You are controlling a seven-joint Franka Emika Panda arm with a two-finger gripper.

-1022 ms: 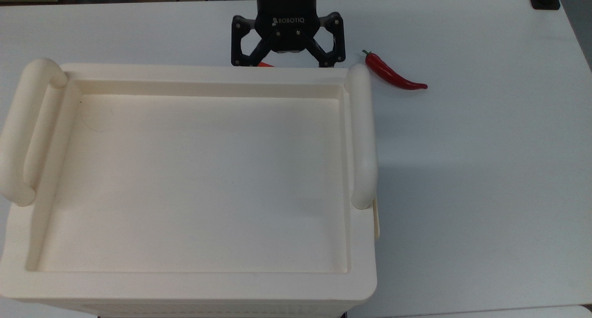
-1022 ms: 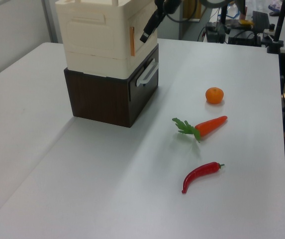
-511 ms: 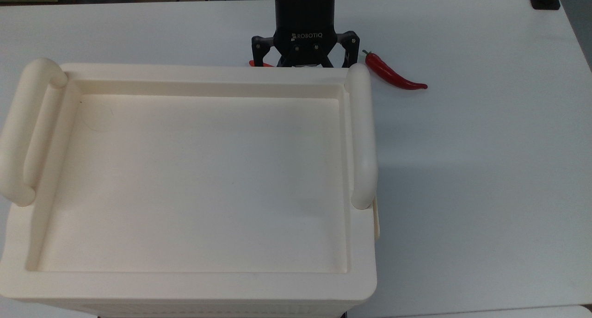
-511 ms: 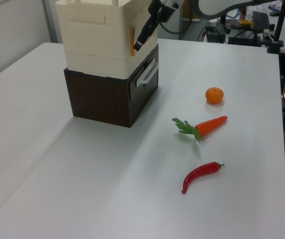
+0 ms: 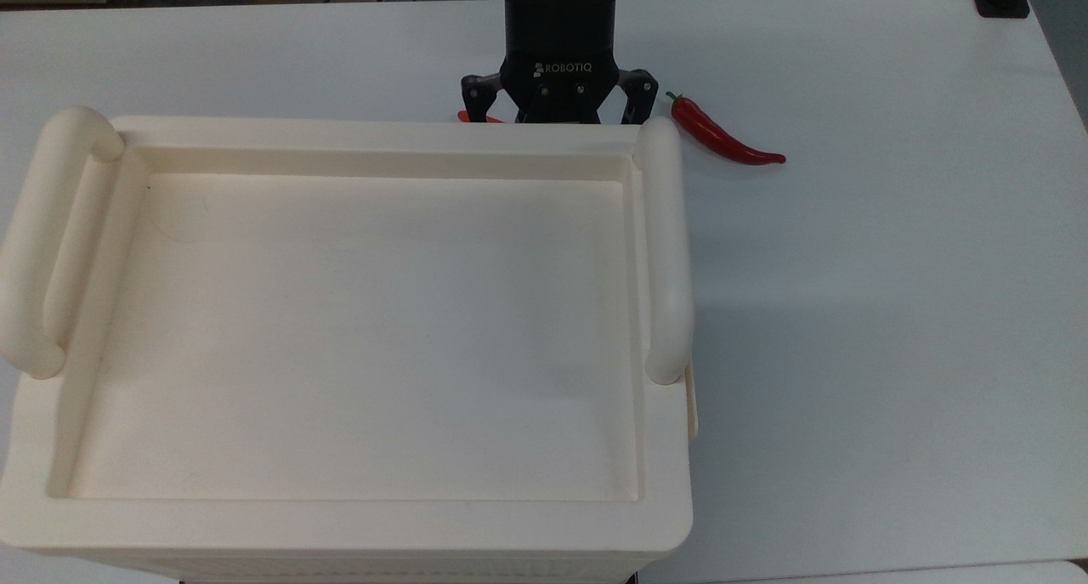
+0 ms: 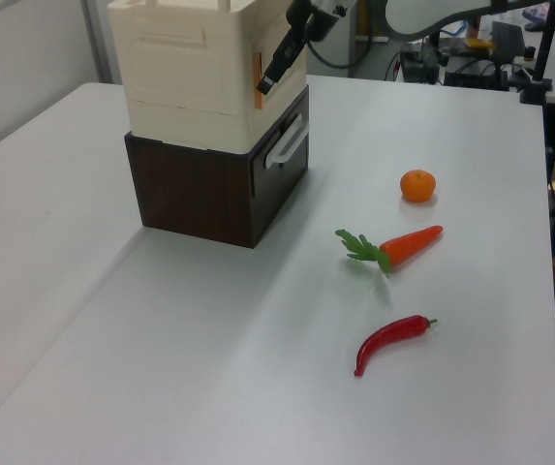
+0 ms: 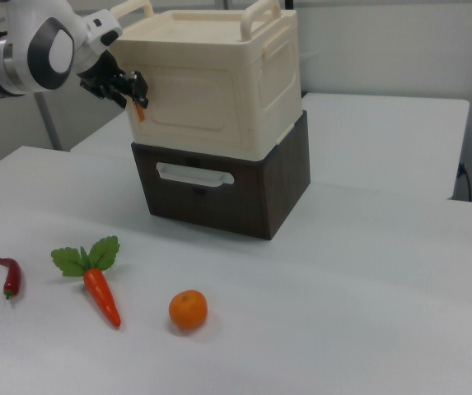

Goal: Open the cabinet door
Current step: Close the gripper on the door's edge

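Gripper still closing on orange tab at cabinet door edge, cabinet atop dark drawer unit; risks slipping off under an off-arc pull.

You look straight down over the gripper from above; both side views face the cabinet front.

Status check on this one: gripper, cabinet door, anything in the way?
Gripper still closing on the orange tab at the cabinet door's edge. Door flush with the cabinet, not yet swung out. Carrot, orange, chilli lie on the table, well clear.
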